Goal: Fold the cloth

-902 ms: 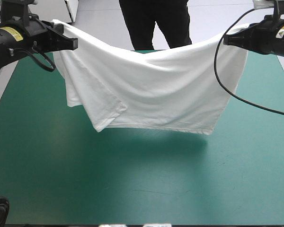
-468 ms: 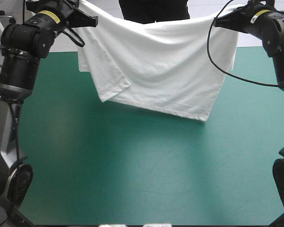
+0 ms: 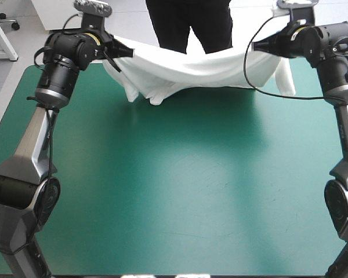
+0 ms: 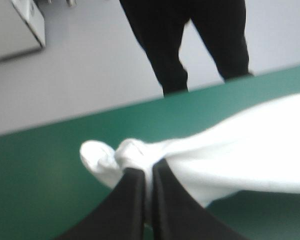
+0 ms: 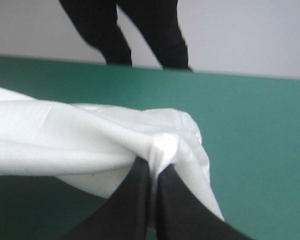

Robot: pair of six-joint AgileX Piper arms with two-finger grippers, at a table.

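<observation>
We see the white T-shirt strung as a sagging band low over the far part of the table, close to its far edge. Its lower folds on the left side look to rest on the teal-green cover. The left gripper has its black fingers pressed all but together on one bunched end, a knob of fabric poking out past the tips. The right gripper pinches the opposite end likewise, with a flap hanging beside it toward the table's right edge.
</observation>
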